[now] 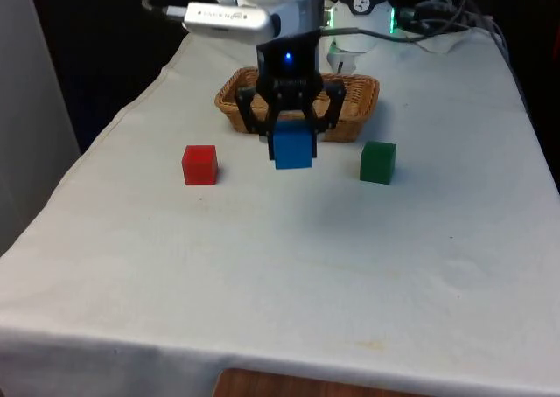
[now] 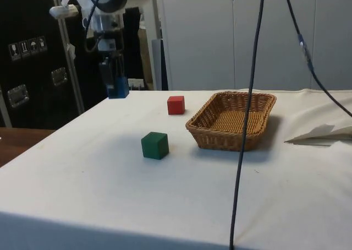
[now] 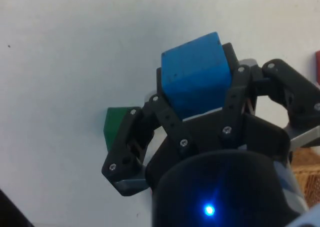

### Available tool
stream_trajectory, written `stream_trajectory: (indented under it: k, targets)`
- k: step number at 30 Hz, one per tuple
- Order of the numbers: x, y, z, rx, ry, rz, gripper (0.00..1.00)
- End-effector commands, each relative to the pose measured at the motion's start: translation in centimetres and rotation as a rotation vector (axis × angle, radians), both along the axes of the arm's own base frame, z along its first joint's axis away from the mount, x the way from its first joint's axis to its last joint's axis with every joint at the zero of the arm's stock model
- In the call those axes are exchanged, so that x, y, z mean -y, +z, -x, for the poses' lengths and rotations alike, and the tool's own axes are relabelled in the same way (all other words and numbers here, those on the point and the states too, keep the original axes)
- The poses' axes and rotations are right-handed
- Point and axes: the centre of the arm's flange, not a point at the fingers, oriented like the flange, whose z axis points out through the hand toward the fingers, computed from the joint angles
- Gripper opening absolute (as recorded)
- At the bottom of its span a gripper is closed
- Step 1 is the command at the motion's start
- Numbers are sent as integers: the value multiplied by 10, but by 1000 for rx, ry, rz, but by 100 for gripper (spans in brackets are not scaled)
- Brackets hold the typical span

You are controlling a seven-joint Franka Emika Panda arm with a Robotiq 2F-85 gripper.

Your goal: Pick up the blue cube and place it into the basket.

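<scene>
Item: blue cube [image 1: 293, 147], clamped between the two fingers of the tool [image 1: 291, 126] and hanging clear of the worktop [image 1: 280, 266], its shadow falling on the cloth below; wrist view confirms the fingers closed against opposite faces of the cube [image 3: 195, 79]. Item: basket [image 1: 359, 95], woven wicker, shallow, open-topped, seated on the worktop just beyond the tool toward the far end; side view shows it nothing inside [image 2: 234, 120]. Item: red cube [image 1: 199, 164], on the worktop at the front view's left of the tool, apart from it. Item: green cube [image 1: 378, 162], on the worktop at the front view's right, near the basket's near corner, not touching it. Step in hand, as judged: pick-up done, carry to the basket not yet completed, since the side view places the held cube [image 2: 117, 87] well short of the basket rim. Next move calls for: travel away toward the far end until the cube sits over the basket's open middle, height kept above the rim, then descent and release; the red and green cubes lie off this path
</scene>
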Motion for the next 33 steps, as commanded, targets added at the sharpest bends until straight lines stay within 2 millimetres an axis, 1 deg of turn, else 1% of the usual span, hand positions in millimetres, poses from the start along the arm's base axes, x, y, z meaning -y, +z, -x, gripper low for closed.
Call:
stream_trajectory:
  k: [1, 5, 6, 10, 13, 14, 16, 18, 23, 24, 26, 31, 32, 33]
  targets:
    - [1, 7, 4, 3, 0, 3, 0]
    - [1, 16, 11, 3, 0, 0, 0]
    - [0, 13, 8, 2, -2, -4, 0]
    - [1, 27, 20, 6, -2, -4, 0]
    - [1, 32, 26, 8, -3, -7, 0]
    - [0, 29, 24, -1, -3, -10, 0]
    - [1, 37, 33, 12, -4, -9, 0]
    - [1, 40, 37, 16, -4, -10, 0]
    - [1, 47, 49, 27, -6, -15, 0]
    - [0, 45, 48, 14, -7, -17, 0]
    - [0, 51, 55, 36, -6, -17, 0]
    - [-1, 57, 68, 58, -7, -21, 0]
    - [0, 54, 66, 42, -9, -20, 0]
    - [-1, 57, 71, 61, -8, -22, 0]
